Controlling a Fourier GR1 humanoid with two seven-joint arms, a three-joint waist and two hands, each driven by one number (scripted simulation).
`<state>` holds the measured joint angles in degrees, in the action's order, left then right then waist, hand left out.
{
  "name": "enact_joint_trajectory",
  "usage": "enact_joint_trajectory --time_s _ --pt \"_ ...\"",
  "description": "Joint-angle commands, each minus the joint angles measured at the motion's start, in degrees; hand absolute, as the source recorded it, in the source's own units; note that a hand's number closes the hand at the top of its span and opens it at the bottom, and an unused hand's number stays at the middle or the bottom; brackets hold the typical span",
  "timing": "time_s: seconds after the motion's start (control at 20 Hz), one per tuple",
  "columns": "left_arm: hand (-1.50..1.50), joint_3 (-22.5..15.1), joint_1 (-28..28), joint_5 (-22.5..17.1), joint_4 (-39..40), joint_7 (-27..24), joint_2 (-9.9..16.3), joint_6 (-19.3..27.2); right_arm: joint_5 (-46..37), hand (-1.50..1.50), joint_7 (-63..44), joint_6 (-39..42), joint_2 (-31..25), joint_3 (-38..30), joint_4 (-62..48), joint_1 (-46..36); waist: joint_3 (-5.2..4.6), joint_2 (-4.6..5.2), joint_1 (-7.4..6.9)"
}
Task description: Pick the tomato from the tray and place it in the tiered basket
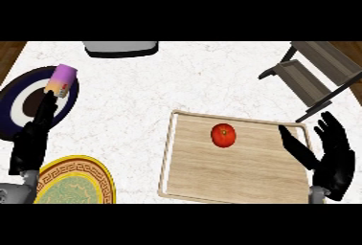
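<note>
1. Overhead, I count one tomato (223, 135), one wooden tray (212, 184), one tiered basket (318, 76), two plates, one small can and one grey object at the counter's far edge.
2. My single tomato is round, glossy red, with a small darker spot at its top. It sits alone on the tray's far half, slightly left of the middle, touching neither rim nor hand.
3. My tray is pale wood with a raised light rim, lying on the white marble counter (141, 86) toward my right side.
4. My tiered basket stands beyond the tray's far right corner, showing as grey slatted shelves on a dark frame.
5. My right hand (331, 158) is over the tray's right edge, fingers straight and spread, thumb pointing toward the tomato, holding nothing.
6. My left hand (32, 139) lies at the left, fingers extended over a dark blue plate (10, 100); a pink and orange can (60, 80) stands just past the fingertips.
7. A yellow patterned plate (78, 182) sits nearest me on the left.
8. The grey object (120, 48) is partly cut off.
</note>
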<state>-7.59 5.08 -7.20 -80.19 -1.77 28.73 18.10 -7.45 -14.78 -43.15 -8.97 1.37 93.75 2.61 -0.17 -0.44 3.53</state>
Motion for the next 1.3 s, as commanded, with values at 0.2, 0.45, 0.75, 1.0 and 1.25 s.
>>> enact_joint_trajectory --time_s 0.2,0.45,0.75,1.0,1.25 --pt "0.0 -2.84 1.92 2.1 -2.19 2.7 -0.22 -0.93 -14.83 -1.5 -23.79 9.67 -10.91 11.77 11.87 8.46 -0.38 0.22 -2.68" --pt "0.0 -3.74 2.44 3.24 -2.68 3.29 -1.47 0.02 -14.24 -1.5 -42.68 24.1 -19.29 12.89 20.44 4.15 -0.23 0.3 -3.53" --pt "0.0 -2.32 4.59 2.34 0.3 2.45 -1.36 -2.26 -15.77 -1.5 -66.95 32.8 -18.27 12.25 21.51 -14.75 -0.15 0.65 -4.78" --pt "0.0 -3.36 5.2 3.22 -3.17 5.72 -1.59 -2.04 -14.89 -1.5 -70.31 35.36 -12.96 12.16 13.85 -21.61 -0.05 0.56 -5.32" --pt "0.0 -2.77 5.2 4.21 -2.42 5.89 -1.85 -1.15 -14.23 -1.5 -70.42 36.56 -9.43 14.93 9.33 -19.9 0.02 0.42 -4.29"
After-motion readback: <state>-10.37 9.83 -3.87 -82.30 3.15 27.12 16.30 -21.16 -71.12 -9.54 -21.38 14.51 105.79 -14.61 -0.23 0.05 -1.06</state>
